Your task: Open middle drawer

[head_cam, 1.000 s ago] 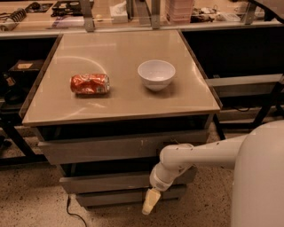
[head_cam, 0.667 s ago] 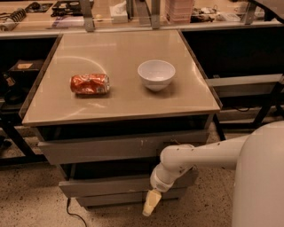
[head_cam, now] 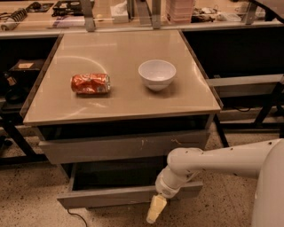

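Note:
The middle drawer (head_cam: 111, 196) is a shallow grey drawer with a plain flat front. It stands pulled out below the taller front with white scratch marks (head_cam: 124, 148), and its dark grey inside (head_cam: 115, 175) shows. My gripper (head_cam: 155, 210), with cream-coloured fingers, hangs from the white arm (head_cam: 208, 162) that reaches in from the right. It sits at the right part of the middle drawer's front panel, its tip just below the panel's lower edge. The fingers are open with nothing between them.
On the beige cabinet top (head_cam: 124, 102) lie a crushed red can (head_cam: 90, 84) and a white bowl (head_cam: 156, 74). A cluttered bench (head_cam: 133, 13) runs behind. Dark shelving frames stand left (head_cam: 13, 88) and right (head_cam: 248, 84). A speckled floor (head_cam: 31, 199) lies below.
The middle drawer has slid further out toward the camera, showing more of its inside. My gripper has moved a little forward with the drawer's front.

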`<state>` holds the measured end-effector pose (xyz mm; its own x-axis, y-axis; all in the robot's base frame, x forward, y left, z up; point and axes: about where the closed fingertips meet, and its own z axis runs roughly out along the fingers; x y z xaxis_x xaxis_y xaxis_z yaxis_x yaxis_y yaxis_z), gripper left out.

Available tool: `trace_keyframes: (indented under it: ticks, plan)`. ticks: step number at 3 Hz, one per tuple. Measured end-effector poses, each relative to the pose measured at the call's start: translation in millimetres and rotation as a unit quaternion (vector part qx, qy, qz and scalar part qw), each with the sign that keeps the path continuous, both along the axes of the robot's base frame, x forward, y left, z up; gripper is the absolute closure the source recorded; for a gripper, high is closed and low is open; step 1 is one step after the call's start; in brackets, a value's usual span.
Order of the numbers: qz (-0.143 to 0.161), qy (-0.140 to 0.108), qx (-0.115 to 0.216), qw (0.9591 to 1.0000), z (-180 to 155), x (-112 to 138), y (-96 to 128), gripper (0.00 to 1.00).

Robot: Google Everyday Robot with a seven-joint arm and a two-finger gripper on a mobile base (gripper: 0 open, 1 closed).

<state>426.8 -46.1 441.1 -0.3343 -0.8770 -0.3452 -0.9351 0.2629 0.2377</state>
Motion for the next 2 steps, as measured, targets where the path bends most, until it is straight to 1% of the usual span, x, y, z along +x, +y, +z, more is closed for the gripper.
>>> trace_keyframes:
  ticks: [1, 2]
  plan:
    - [-0.011, 0.022, 0.026, 0.9994, 18, -29, -9, 0.00]
    - [-0.048, 0.034, 0.044, 0.9973, 24, -42, -28, 0.00]
